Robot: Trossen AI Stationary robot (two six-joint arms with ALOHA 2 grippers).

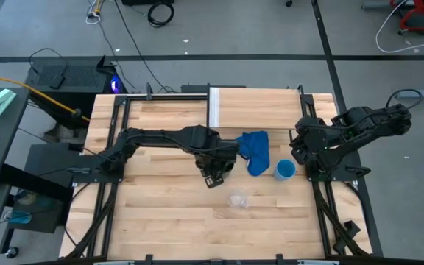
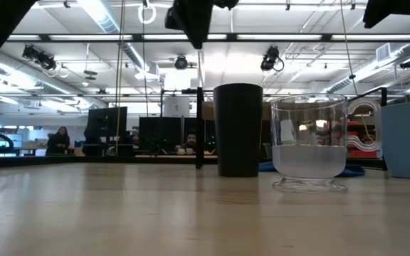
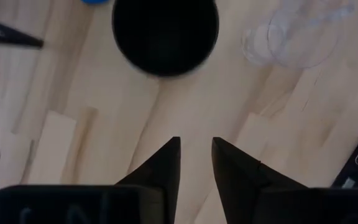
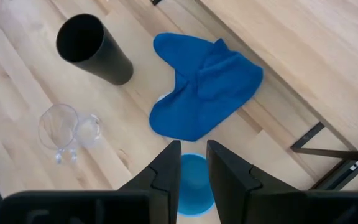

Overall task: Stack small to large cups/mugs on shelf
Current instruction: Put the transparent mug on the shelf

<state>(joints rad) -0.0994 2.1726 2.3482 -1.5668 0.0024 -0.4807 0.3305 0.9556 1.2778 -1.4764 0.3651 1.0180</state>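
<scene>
- High view: black tumbler [image 1: 223,160] hidden under the left arm's wrist; clear glass [image 1: 238,200] only a faint smudge at 6 o'clock of it.
- Low view: blue cup [image 2: 409,139] cut off by the frame edge at 3 o'clock; blue cloth [image 2: 352,171] mostly hidden behind the glass; both arms cropped at 12 o'clock, grippers partly in frame.
- Left wrist view: glass cut at 1 o'clock, tumbler rim blurred.
- Right wrist view: blue cup partly hidden behind the right gripper [image 4: 191,163], fingers narrowly apart.
</scene>
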